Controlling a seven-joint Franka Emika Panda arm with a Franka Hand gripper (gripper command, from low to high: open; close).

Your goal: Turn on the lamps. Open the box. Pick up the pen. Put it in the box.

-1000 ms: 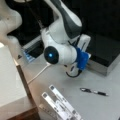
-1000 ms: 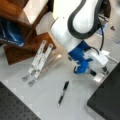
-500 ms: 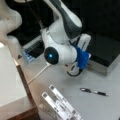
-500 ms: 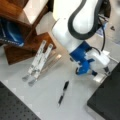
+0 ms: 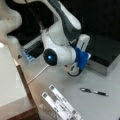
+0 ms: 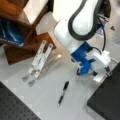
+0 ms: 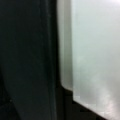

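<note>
gripper at box edge, pen still on table

near side: the pen [image 6: 63, 92] lies flat on the grey table [image 6: 47, 85], untouched, also seen at a front view's right [image 5: 93, 91]. 2 white slatted lamp bars [image 6: 37, 62] lean just beside the wooden stand [image 6: 17, 50]. farther back, the gripper [image 6: 106, 72] sits low at the box [image 5: 105, 50] edge, lid closed, black top. jaw state: open. wrist view shows only a dark surface against pale table.
</note>
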